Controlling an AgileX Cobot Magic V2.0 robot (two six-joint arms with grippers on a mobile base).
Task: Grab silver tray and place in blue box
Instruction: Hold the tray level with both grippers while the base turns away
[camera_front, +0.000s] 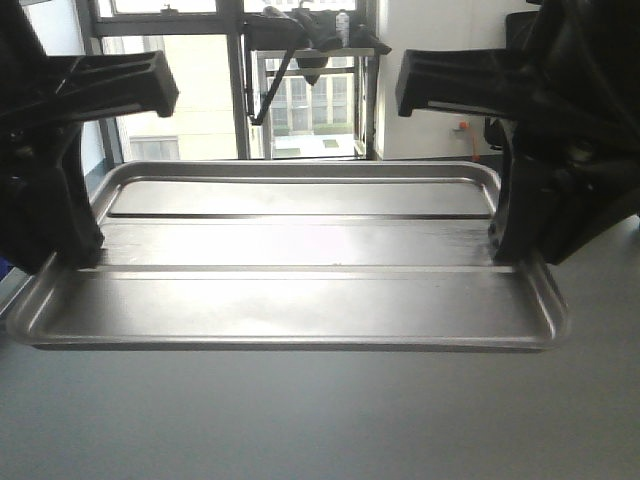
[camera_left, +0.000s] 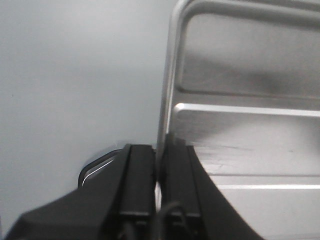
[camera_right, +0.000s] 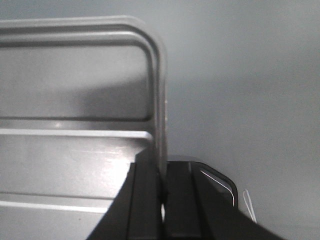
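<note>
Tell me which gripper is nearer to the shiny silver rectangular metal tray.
Neither; both touch it. The left gripper clamps the left rim of the silver tray; the right gripper clamps its right rim.

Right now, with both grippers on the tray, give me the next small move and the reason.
Probably raise both arms together, keeping the silver tray level. The left gripper and right gripper are each shut on a short rim at opposite ends, so uneven motion would tilt or twist it. The blue box is not clearly in view.
</note>
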